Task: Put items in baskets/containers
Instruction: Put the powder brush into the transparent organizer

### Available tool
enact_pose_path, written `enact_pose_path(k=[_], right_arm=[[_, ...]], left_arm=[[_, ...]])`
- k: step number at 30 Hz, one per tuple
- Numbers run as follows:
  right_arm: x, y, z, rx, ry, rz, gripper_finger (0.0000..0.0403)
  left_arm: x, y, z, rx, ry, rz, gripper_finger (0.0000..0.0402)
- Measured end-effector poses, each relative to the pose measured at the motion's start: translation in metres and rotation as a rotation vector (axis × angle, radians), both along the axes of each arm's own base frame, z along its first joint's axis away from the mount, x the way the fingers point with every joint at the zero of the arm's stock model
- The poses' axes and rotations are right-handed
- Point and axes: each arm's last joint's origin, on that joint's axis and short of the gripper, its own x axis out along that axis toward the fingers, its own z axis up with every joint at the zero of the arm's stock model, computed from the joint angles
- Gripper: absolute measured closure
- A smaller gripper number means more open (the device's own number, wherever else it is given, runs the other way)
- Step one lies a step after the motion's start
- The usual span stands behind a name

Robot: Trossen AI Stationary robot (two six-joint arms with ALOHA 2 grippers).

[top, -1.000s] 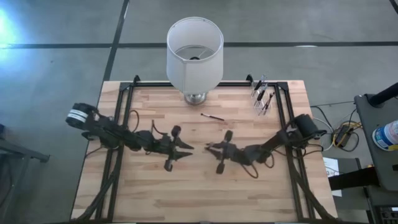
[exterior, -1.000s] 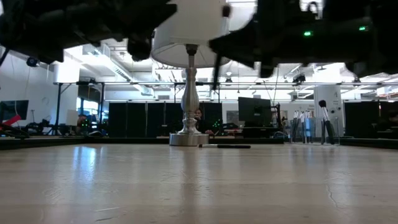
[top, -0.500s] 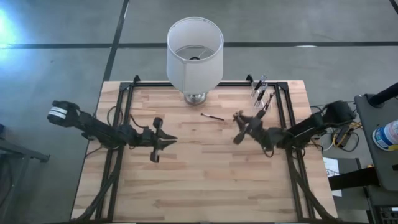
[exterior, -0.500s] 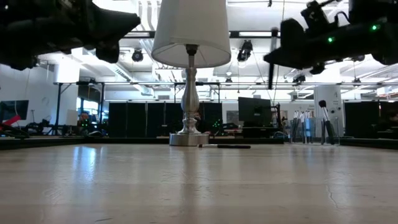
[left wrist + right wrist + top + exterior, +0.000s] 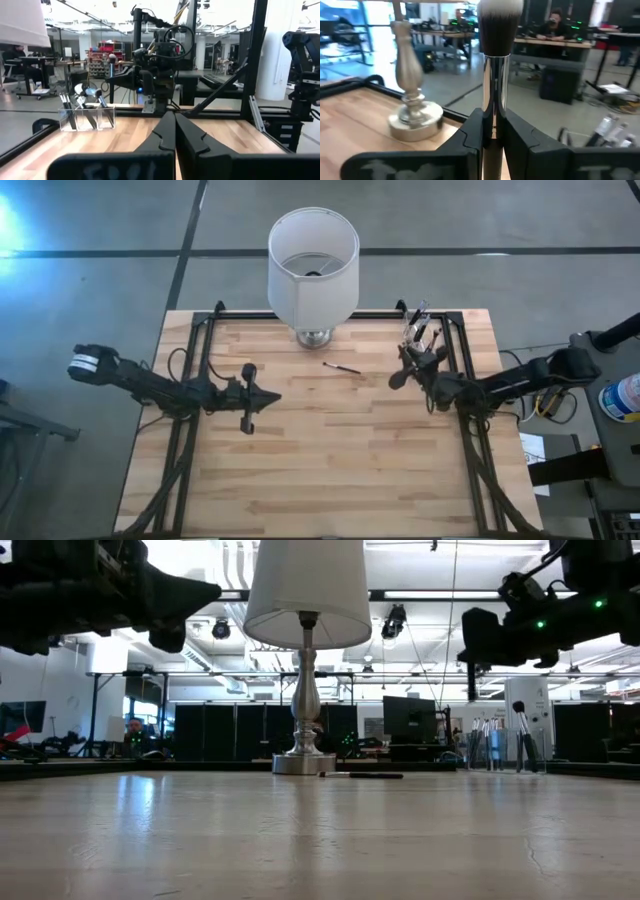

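The right pincer [image 5: 490,131] is clenched on a makeup brush with a silvery ferrule and a dark, pale-tipped bristle head [image 5: 493,75], held upright between its fingers. In the high view this pincer [image 5: 408,362] hangs over the far right part of the pale wooden plank surface [image 5: 330,450], just beside the small clear transparent cup [image 5: 420,332] at the far right corner, which holds several dark-handled brushes. One thin dark brush [image 5: 342,368] lies flat on the surface near the silvery base of the big white cylindrical lampshade [image 5: 312,265]. The left pincer [image 5: 272,396] hovers over the left half of the surface, its fingers [image 5: 167,131] pressed together on nothing.
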Motion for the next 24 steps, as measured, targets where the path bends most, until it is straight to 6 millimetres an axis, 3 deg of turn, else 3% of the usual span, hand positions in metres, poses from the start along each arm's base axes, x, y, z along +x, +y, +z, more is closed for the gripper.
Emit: enact_pose_path(k=[5,11,18,24], right_arm=[[-0.013,-0.006,0.0,0.005,0.016,-0.149,0.0362],[-0.033,-0.032,-0.008,0.063,-0.007,-0.292,0.0362],[-0.049,-0.06,-0.018,0.182,-0.01,-0.326,0.0362],[-0.053,-0.063,-0.028,0.243,-0.028,-0.344,0.0362]], left_arm=[[0.0,0.0,0.0,0.005,0.002,-0.008,0.0401],[0.0,0.0,0.0,0.005,0.002,-0.01,0.0401],[0.0,0.0,0.0,0.007,0.002,-0.01,0.0401],[0.0,0.0,0.0,0.007,0.002,-0.011,0.0401]])
